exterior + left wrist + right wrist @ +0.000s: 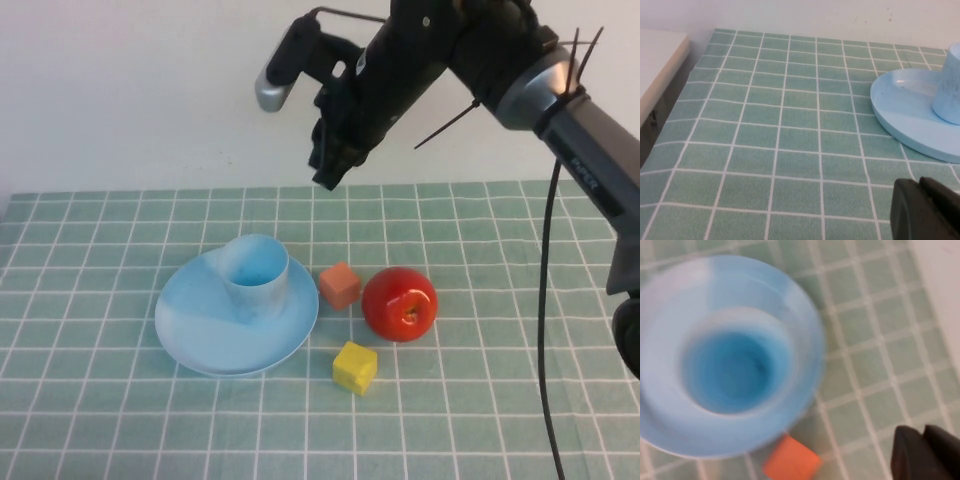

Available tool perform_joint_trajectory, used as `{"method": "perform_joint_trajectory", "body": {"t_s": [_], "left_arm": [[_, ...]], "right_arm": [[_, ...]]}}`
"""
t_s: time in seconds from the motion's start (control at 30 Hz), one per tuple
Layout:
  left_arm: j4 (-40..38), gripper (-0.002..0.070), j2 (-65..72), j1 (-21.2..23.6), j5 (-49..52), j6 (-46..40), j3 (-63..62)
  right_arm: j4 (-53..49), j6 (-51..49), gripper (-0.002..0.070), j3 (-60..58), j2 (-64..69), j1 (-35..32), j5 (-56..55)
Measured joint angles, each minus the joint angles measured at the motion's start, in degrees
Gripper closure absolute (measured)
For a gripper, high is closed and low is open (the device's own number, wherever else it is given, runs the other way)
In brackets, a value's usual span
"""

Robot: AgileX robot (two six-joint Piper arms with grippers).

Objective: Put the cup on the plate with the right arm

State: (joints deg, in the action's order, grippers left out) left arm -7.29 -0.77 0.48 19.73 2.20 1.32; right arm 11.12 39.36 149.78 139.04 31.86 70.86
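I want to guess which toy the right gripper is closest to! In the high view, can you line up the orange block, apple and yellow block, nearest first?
From the right gripper, raised above the table:
1. Orange block, beside the plate.
2. Apple, further right.
3. Yellow block, nearest the camera.

Note the finishes. The cup (pixel 256 277) and the plate (pixel 200 320) look like smooth, light blue plastic with a soft sheen; the cup wall is faintly mottled. The apple (pixel 400 304) is glossy red, with a highlight. The orange block (pixel 340 285) and yellow block (pixel 355 367) appear matt. The tablecloth (pixel 500 400) reads as matt checked cloth. The right gripper (pixel 333 160), raised above the table, is dark matt; its camera (pixel 283 72) is satin silver-grey. The left gripper (pixel 925 210), out of the high view, is matt black.
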Motion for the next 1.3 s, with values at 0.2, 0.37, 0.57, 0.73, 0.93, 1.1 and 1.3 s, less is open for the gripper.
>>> {"method": "perform_joint_trajectory", "body": {"t_s": [0.2,0.37,0.57,0.73,0.93,1.1,1.3], "left_arm": [[0.0,0.0678,0.0,0.0,0.0,0.0,0.0],[0.0,0.0678,0.0,0.0,0.0,0.0,0.0],[0.0,0.0678,0.0,0.0,0.0,0.0,0.0],[0.0,0.0678,0.0,0.0,0.0,0.0,0.0],[0.0,0.0678,0.0,0.0,0.0,0.0,0.0],[0.0,0.0678,0.0,0.0,0.0,-0.1,0.0],[0.0,0.0678,0.0,0.0,0.0,-0.1,0.0]], "right_arm": [[-15.0,-9.3,0.0672,-3.7,-4.5,0.0,0.0],[-23.6,-12.1,0.0676,-14.9,-9.3,0.0,0.0],[-30.9,-16.7,0.0678,-27.8,-14.6,0.0,0.0],[-31.4,-19.6,0.0678,-37.8,-22.8,-0.2,-0.3],[-31.4,-23.3,0.0678,-54.0,-36.6,-1.4,-8.0],[-32.0,-27.1,0.0678,-67.9,-49.0,-3.3,-15.7],[-32.8,-32.1,0.0678,-85.3,-66.2,-7.0,-28.4]]}}
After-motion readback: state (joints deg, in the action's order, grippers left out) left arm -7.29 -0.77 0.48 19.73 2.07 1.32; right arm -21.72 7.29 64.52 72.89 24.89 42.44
